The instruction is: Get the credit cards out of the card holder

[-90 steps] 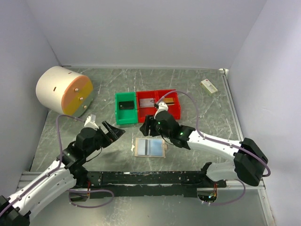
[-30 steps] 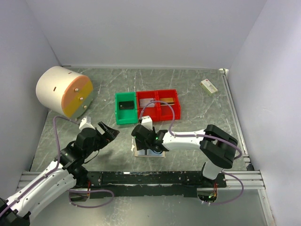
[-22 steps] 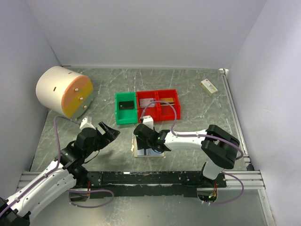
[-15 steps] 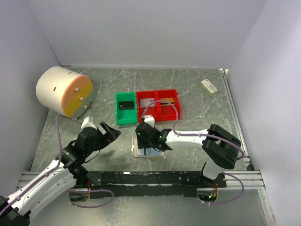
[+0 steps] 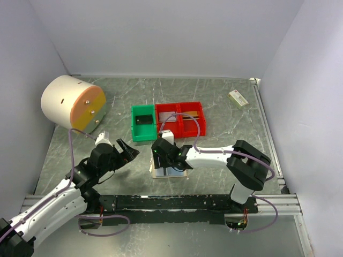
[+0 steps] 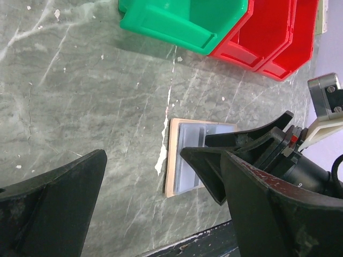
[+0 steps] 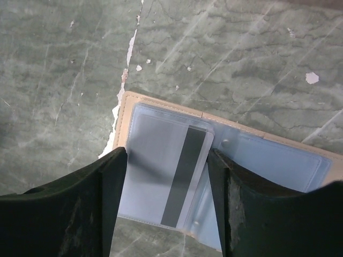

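The tan card holder (image 5: 174,173) lies open on the table, its pale blue pockets (image 7: 268,160) facing up. A silver-grey credit card (image 7: 161,166) with a dark stripe lies flat in its left pocket. My right gripper (image 7: 167,155) hangs low over it, open, one finger on each side of that card. Out to the left, my left gripper (image 5: 127,151) stands wide open and holds nothing; its view takes in the holder (image 6: 185,160) and the right gripper's fingers (image 6: 252,144). Other cards lie in the bins: a dark one (image 5: 143,120), a silver one (image 5: 169,116) and a gold one (image 5: 193,113).
A green bin (image 5: 134,128) and two red bins (image 5: 202,123) stand in a row just behind the holder. A big cream cylinder with an orange face (image 5: 72,103) lies at the far left. A small white-and-green box (image 5: 238,98) sits at the back right.
The right arm has come from the red bins down over the holder. Its jaws are now closing. The left arm has barely moved.
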Controlling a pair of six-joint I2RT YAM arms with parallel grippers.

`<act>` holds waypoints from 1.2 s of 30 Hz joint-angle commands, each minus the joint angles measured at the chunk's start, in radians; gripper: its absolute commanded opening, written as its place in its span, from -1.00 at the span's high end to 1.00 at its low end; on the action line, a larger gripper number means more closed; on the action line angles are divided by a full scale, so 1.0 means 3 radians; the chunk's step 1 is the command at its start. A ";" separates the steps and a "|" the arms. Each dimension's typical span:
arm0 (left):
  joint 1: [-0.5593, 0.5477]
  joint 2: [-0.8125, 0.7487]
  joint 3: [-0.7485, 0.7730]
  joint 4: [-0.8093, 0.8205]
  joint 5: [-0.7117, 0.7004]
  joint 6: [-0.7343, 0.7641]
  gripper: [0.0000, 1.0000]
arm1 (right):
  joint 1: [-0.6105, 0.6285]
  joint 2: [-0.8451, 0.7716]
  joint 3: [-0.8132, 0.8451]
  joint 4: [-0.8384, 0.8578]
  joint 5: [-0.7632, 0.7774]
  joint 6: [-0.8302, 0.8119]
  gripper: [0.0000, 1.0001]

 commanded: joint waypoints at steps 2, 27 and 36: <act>0.0013 0.0017 0.0155 0.0073 0.0039 0.0131 -0.98 | -0.0012 0.0121 -0.0025 -0.0069 0.0000 0.0030 -0.17; 0.0013 -0.0227 0.0056 0.0046 0.0096 0.0032 -0.97 | -0.0081 0.0229 -0.0074 -0.0103 -0.0078 -0.0057 -0.25; 0.0013 -0.0183 0.0035 0.0034 0.0096 0.0010 -0.98 | -0.0061 0.0411 0.0101 -0.0285 0.0046 -0.0093 -0.33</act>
